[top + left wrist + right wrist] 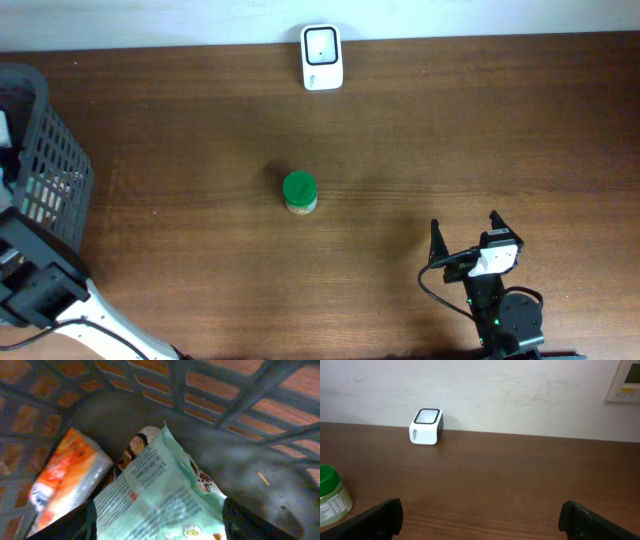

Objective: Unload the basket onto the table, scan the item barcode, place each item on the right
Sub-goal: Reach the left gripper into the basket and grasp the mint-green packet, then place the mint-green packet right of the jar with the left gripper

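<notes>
Left hand (157, 525) straddles a packet (160, 485) in the basket (45, 150); grip cannot be told. Right hand (465, 232) spread, empty. Scanning remains.

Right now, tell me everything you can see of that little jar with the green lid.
The jar is small and round, with a bright green lid and a pale yellowish-green body that carries a printed label. It stands upright near the middle of the brown wooden table, in front of the white scanner and apart from it. Only the table touches it.
</notes>
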### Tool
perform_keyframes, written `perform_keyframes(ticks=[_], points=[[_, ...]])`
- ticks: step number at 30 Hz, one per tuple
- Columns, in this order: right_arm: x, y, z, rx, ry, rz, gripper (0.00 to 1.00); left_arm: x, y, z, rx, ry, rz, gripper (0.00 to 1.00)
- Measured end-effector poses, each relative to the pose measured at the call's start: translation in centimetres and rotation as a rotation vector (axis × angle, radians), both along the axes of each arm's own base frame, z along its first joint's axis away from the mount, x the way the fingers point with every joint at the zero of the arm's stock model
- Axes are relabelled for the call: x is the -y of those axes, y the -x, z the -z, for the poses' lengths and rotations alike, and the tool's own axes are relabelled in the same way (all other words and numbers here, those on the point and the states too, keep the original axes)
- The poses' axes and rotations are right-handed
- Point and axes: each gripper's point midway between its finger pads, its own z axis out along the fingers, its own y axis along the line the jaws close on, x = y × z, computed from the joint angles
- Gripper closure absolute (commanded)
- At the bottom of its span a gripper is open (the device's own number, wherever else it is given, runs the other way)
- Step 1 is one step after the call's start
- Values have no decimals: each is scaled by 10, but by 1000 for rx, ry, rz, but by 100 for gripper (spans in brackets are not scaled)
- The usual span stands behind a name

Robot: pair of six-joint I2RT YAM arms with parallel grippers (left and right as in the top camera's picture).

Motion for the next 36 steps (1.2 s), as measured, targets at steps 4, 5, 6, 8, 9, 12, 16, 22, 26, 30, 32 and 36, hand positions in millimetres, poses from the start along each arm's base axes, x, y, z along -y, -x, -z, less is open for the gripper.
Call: perform_keyframes(ticks=[4,5,6,8,9,12,16,22,26,30,32,36], points=[[0,0,0,0,0,0,2,-1,-1,23,-27,17,6,30],[0,0,0,0,0,0,2,-2,-1,26,-32,13,8,36],[0,0,0,0,0,0,2,-3,-1,27,-38,8,11,43],[0,0,0,0,0,0,2,-5,0,28,-45,-1,9,67],[0,0,0,0,0,0,2,-6,0,28,-46,-2,9,76],[0,0,0,0,0,0,2,-8,-1,24,-42,-15,14,83],[0,0,0,0,0,0,2,-7,0,16,-32,-14,1,100],[0,0,0,0,0,0,2,-1,4,-119,199,-130,-72,100],[0,0,0,0,0,0,2,26,33,-251,451,-236,-136,100],[0,0,0,0,0,0,2,127,48,-347,677,-201,33,100],[0,0,0,0,0,0,2,184,46,-363,717,-153,159,100],[0,0,0,0,0,0,2,323,28,-349,668,35,491,100]])
